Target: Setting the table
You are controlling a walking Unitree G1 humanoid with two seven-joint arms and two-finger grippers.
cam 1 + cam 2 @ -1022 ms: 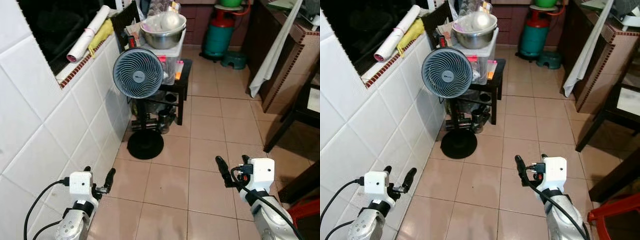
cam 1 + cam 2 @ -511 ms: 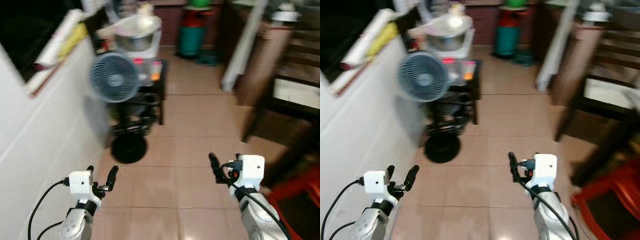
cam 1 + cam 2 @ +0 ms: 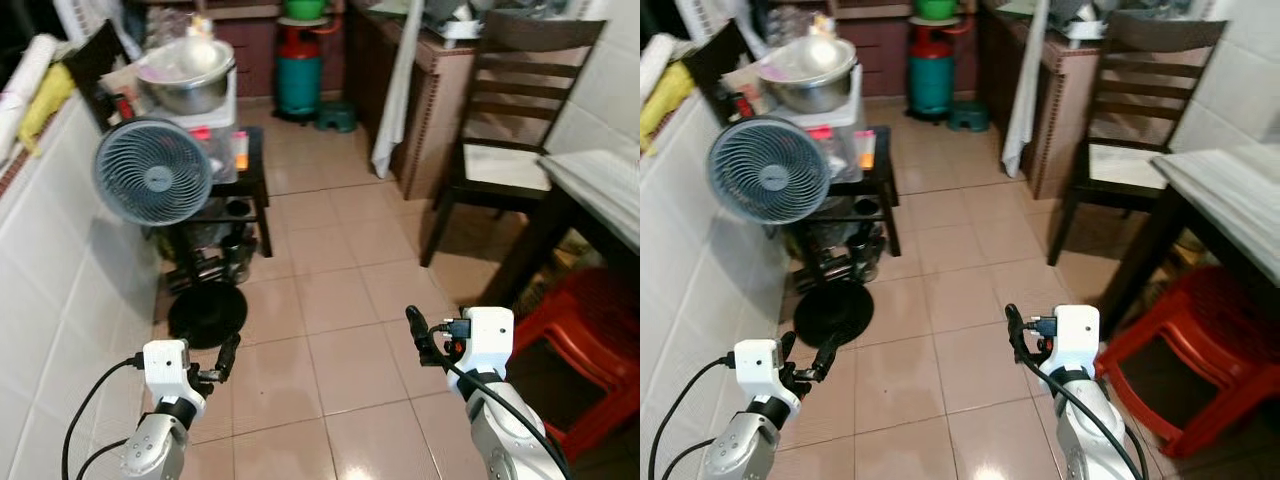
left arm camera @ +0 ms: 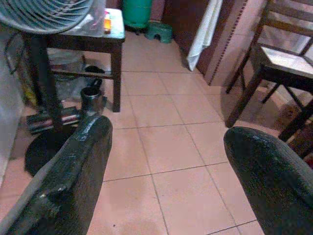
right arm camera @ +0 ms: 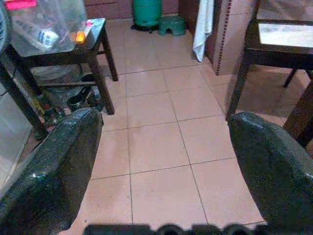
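You are holding both grippers at about table-top height over the tiled floor (image 3: 330, 300), left gripper (image 4: 164, 161) and right gripper (image 5: 164, 161) each spread wide and carrying nothing. The table (image 3: 600, 185) is standing at your right, a red stool (image 3: 570, 340) beneath it. A steel bowl (image 3: 185, 85) holding pale items is sitting on a clear plastic bin (image 5: 46, 24) behind the fan (image 3: 152, 172).

table (image 3: 600, 185) cut off at right edge, red stool (image 3: 575, 345) partly hidden beneath it
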